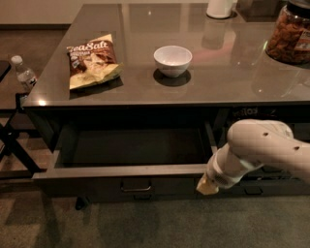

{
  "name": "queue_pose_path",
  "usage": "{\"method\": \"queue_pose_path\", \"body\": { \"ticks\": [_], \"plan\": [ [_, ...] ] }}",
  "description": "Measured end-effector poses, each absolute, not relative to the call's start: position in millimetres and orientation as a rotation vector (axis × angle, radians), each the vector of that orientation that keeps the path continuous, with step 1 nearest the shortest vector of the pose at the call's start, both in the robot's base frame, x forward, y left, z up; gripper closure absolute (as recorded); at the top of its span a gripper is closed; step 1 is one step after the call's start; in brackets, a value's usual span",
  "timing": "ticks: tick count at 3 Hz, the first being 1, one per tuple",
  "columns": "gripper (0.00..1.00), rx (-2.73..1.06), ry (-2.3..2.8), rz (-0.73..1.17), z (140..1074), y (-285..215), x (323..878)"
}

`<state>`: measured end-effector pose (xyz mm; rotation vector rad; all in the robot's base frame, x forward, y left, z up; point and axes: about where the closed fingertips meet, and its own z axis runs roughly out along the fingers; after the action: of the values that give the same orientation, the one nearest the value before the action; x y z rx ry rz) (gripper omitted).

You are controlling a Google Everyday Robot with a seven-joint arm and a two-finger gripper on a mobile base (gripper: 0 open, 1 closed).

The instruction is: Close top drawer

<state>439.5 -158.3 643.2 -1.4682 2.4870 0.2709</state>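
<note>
The top drawer (116,173) stands pulled far out from under the grey table top, and its dark inside looks empty. Its flat front faces me with a small bar pull (135,185) at the centre. My gripper (207,187) is at the end of the white arm (264,147), low on the right. It sits right at the right end of the drawer front, its yellowish tip against or just before the panel.
On the table top (232,82) lie a chip bag (91,60) and a white bowl (172,60), with a snack jar (290,34) and a white cup (221,7) at the back right. A water bottle (23,73) stands on a folding stand at the left. More drawer pulls show below.
</note>
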Motion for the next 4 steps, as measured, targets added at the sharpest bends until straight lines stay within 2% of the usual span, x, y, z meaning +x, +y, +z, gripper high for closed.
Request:
{"method": "queue_pose_path", "body": {
  "ticks": [1,3,4],
  "plan": [
    [1.00,-1.448,2.449,0.229,654,-158,479],
    [1.00,-1.421,2.411,0.225,668,-154,499],
    [1.00,-1.381,2.390,0.202,670,-153,526]
  ]
}}
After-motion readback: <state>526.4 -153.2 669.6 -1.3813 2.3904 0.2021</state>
